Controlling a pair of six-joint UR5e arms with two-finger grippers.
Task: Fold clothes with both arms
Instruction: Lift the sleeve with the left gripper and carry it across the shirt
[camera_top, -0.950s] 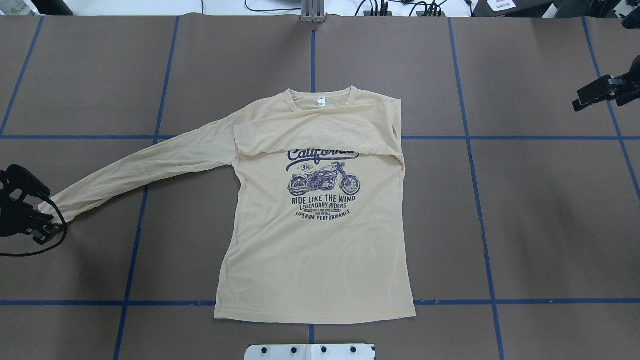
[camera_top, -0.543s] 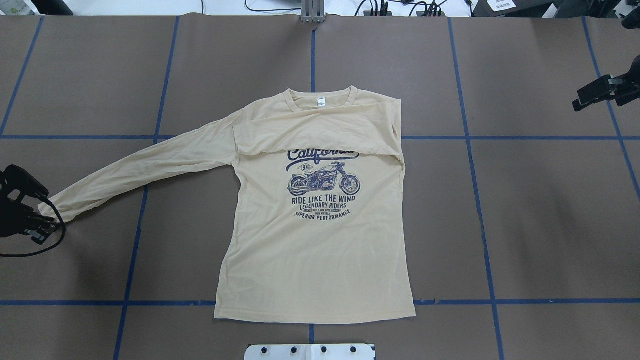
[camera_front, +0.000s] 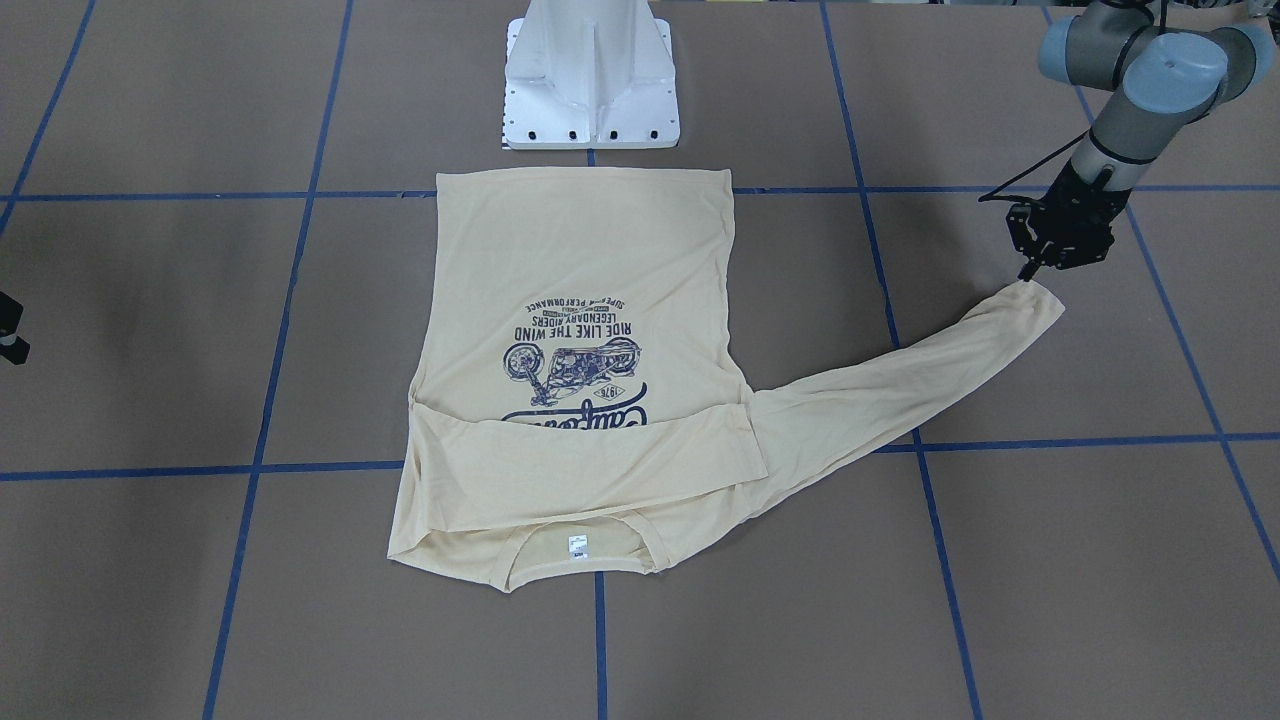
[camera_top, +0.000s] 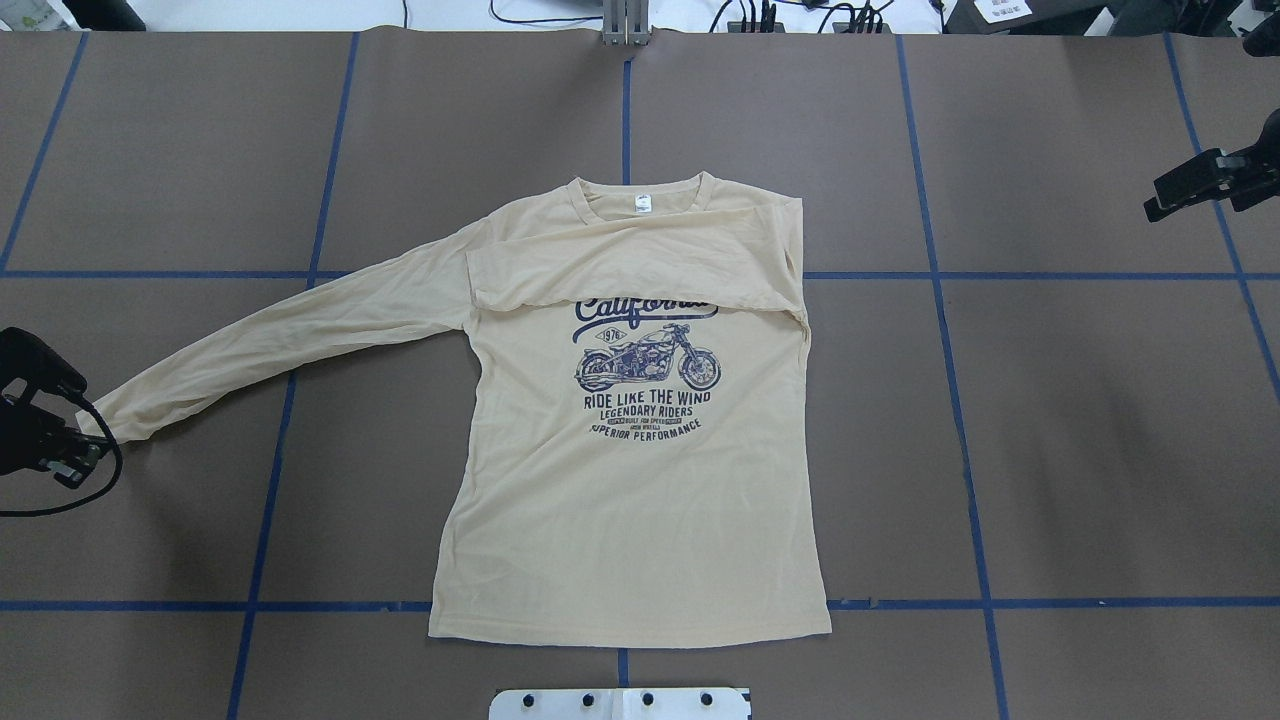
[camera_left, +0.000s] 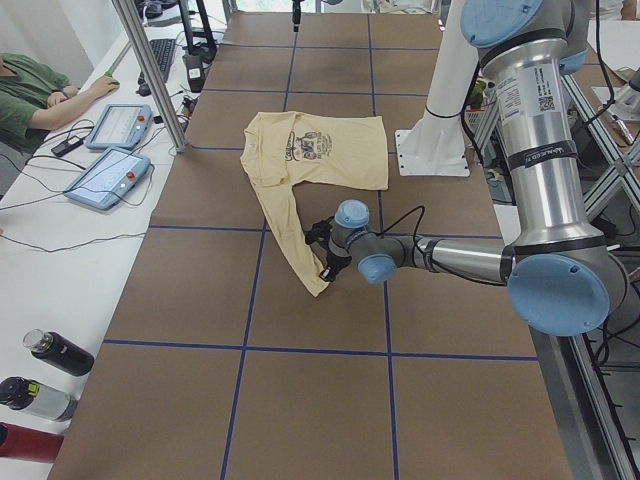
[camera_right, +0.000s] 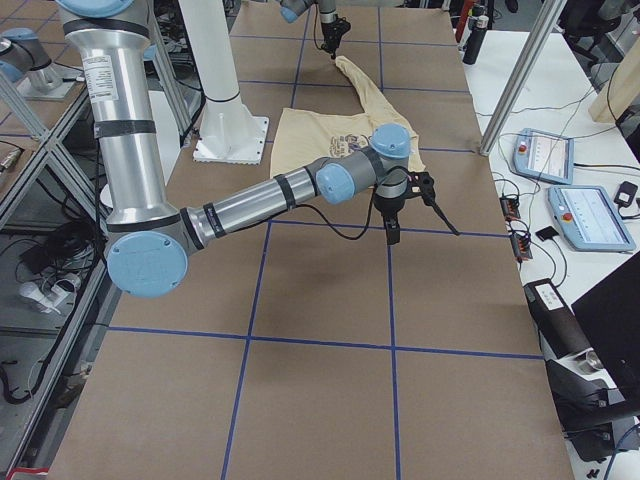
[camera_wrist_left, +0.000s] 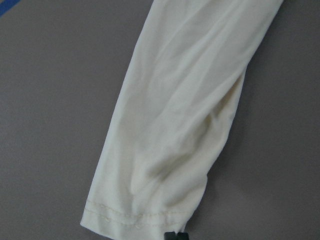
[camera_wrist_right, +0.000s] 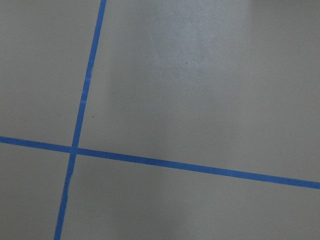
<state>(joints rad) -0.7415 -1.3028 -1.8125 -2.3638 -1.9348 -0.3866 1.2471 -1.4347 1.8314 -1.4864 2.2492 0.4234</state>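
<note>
The cream-yellow T-shirt (camera_top: 630, 500) lies flat at the table's middle, navy print up, neck label at the far side. One sleeve is folded across the chest (camera_top: 640, 265). The other sleeve (camera_top: 290, 335) stretches out to my left. My left gripper (camera_top: 72, 438) is shut on that sleeve's cuff (camera_front: 1035, 300), which also fills the left wrist view (camera_wrist_left: 150, 210); a black fingertip (camera_wrist_left: 172, 235) shows at its hem. My right gripper (camera_top: 1160, 205) hangs open and empty over bare table far to the right of the shirt (camera_right: 345, 135).
The brown table surface (camera_top: 1080, 430) carries a grid of blue tape lines (camera_wrist_right: 190, 167). The white pedestal base (camera_front: 592, 80) stands just behind the shirt's hem. Tablets (camera_left: 110, 175) and bottles (camera_left: 50, 355) lie on the white bench beyond the table's far edge.
My left gripper has shut on the sleeve's cuff, and the sleeve lies as it did before. The right arm has not moved.
</note>
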